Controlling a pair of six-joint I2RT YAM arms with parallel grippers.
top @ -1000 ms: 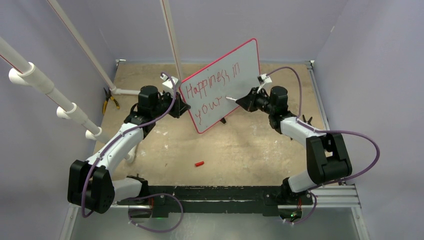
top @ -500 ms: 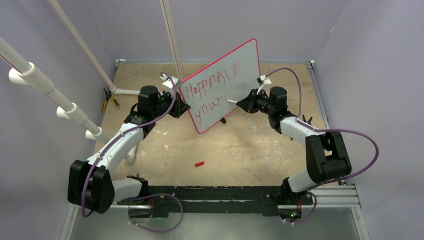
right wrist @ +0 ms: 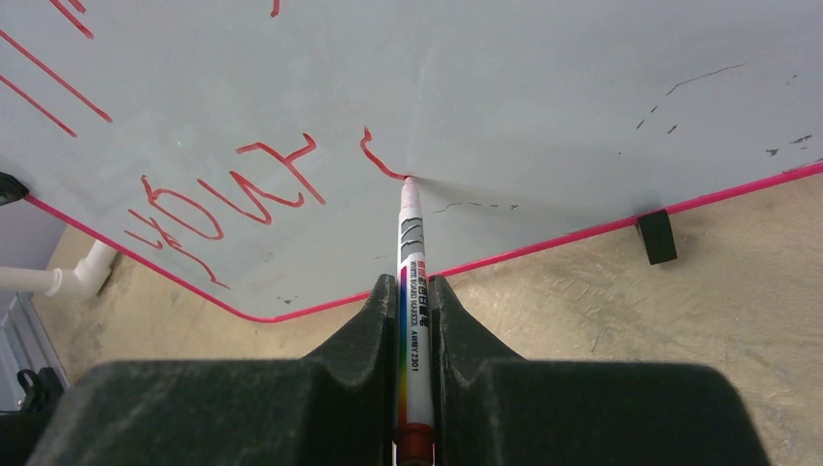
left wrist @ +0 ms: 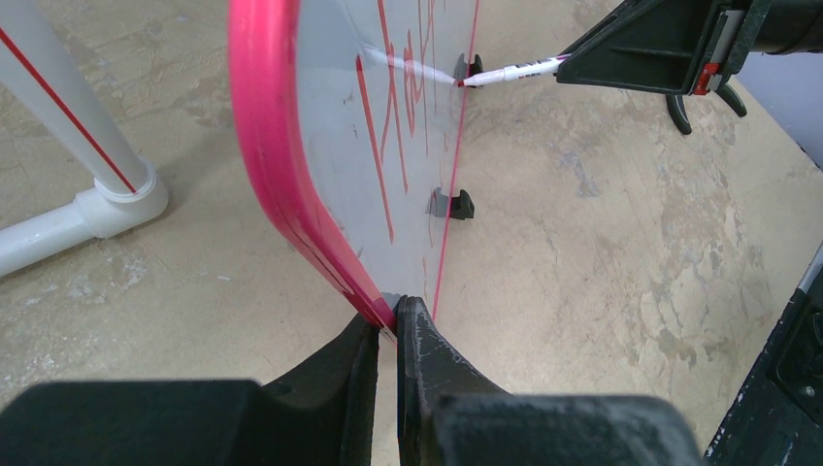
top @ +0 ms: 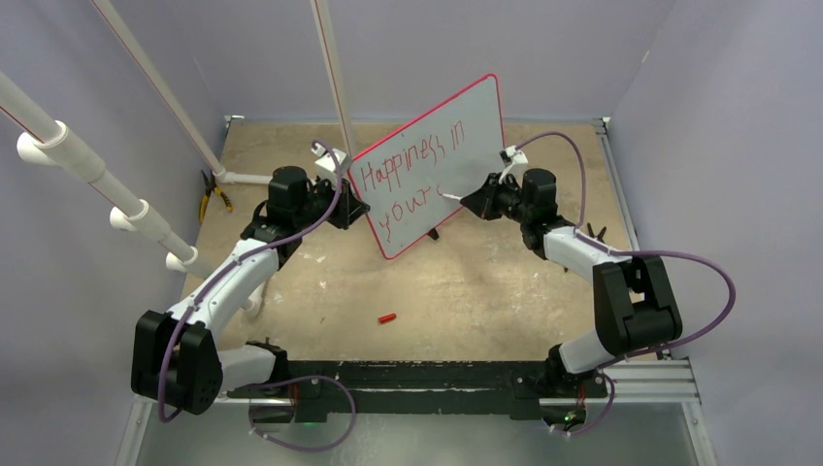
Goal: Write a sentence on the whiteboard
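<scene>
Whiteboard (top: pixel 466 126) stands tilted near the middle of the table's (top: pixel 466 282) far edge; left pincer (left wrist: pixel 388 325) clamps its red rim partway along the left edge; right pincer (right wrist: pixel 413 287) grips the marker (right wrist: pixel 411 243), tip touching the board; sentence (top: pixel 408 160) reads "Happiness in your" plus a curved stroke; step: mid second line; next likely needs steady tip contact while finishing that letter.

The whiteboard (top: pixel 476 121) is pale grey with a pink-red rim, and its sentence (top: pixel 412 160) is red. At the whiteboard, the marker (right wrist: pixel 412 291) is white with a rainbow stripe.
</scene>
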